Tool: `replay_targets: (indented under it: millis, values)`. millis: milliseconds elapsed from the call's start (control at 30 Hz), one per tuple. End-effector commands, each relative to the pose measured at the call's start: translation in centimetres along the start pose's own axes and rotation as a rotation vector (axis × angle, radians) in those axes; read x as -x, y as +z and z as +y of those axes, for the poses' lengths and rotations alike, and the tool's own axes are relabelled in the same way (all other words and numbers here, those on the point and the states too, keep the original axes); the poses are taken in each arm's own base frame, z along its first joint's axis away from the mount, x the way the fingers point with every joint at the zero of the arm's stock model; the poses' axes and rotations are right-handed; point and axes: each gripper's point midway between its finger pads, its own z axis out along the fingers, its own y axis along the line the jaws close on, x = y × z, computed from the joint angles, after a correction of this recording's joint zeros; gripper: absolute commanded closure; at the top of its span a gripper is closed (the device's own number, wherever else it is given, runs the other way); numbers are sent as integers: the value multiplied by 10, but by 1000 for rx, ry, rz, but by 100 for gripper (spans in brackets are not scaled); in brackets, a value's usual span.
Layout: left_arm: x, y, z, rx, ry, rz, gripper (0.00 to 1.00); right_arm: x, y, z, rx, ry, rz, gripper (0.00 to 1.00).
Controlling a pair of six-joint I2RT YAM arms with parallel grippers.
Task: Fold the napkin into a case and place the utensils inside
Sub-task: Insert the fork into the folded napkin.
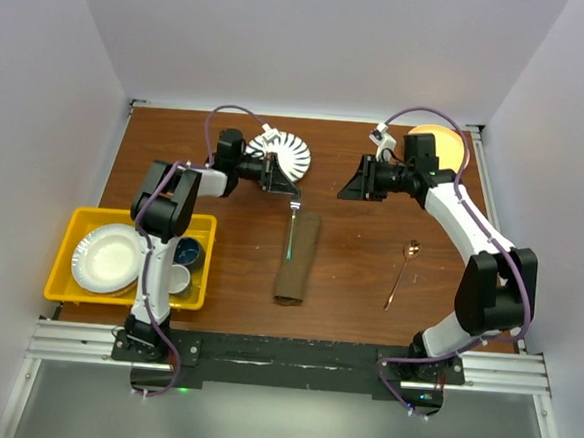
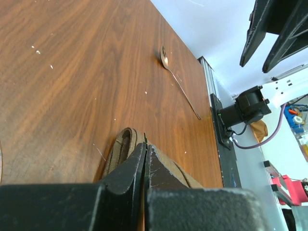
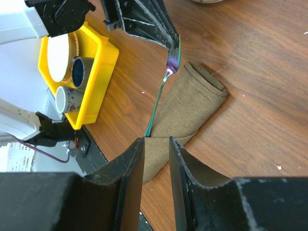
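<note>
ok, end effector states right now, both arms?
left end effector: closed on the fork, gripping it at the tine end.
right end effector: partly open, holding nothing.

**Finding:** a robotics laboratory test cell, not a domestic or commercial room.

**Grounds:**
- In the overhead view, plain white panels box in the wood-grain desk on three sides.
- Along the bottom of that view, an aluminium extrusion rail carries a black plate. The left arm and the right arm are bolted to it.
- Purple cables run exposed along both arms.
- In the left wrist view, at the right edge of the frame past the desk's end, stand blurred blue equipment and red equipment. Their nature cannot be told.
</note>
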Motion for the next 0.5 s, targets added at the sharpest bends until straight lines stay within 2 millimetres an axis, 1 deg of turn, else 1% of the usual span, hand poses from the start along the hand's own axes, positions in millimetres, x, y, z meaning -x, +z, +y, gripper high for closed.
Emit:
replay_targets:
  millis: [0,167,467]
  values:
    - [11,1,-21,-39,62,-6,100,8,1,6,30,-44,-8,69]
    - [2,1,-22,-33,36,2,100,7,2,3,27,-47,8,70]
    - [-15,7,-16,2,14,38,100,4,3,4,34,-50,34,69]
